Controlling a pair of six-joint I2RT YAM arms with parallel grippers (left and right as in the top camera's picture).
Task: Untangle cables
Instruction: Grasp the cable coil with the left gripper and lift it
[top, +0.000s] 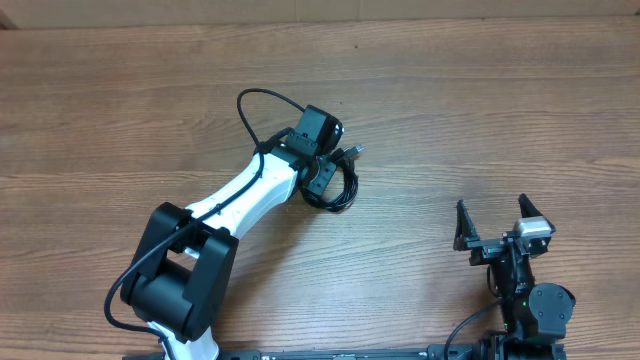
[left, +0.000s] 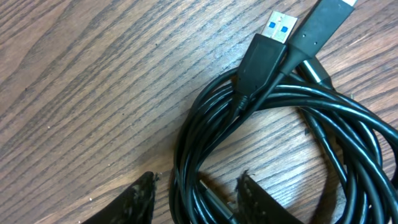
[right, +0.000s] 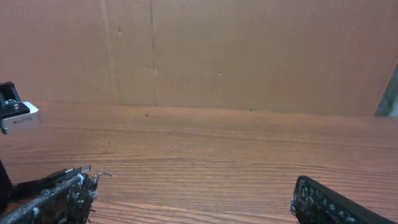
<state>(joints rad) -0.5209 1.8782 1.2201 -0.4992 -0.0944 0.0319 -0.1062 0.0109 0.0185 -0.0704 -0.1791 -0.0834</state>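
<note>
Overhead, the left gripper (top: 322, 178) sits right over the cables (top: 349, 185) — part of the bundle is hidden under it. Wrist cam: cables run off the right and bottom edges, and the plug (left: 320, 28) above them is cut off at the top.

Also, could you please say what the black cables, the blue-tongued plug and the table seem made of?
Coiled black cables: smooth, slightly glossy jacket, probably rubber or PVC, given the highlights. Silvery plug: metal shell, blue plastic insert. Brown table: wood-grain surface, possibly laminate.
</note>
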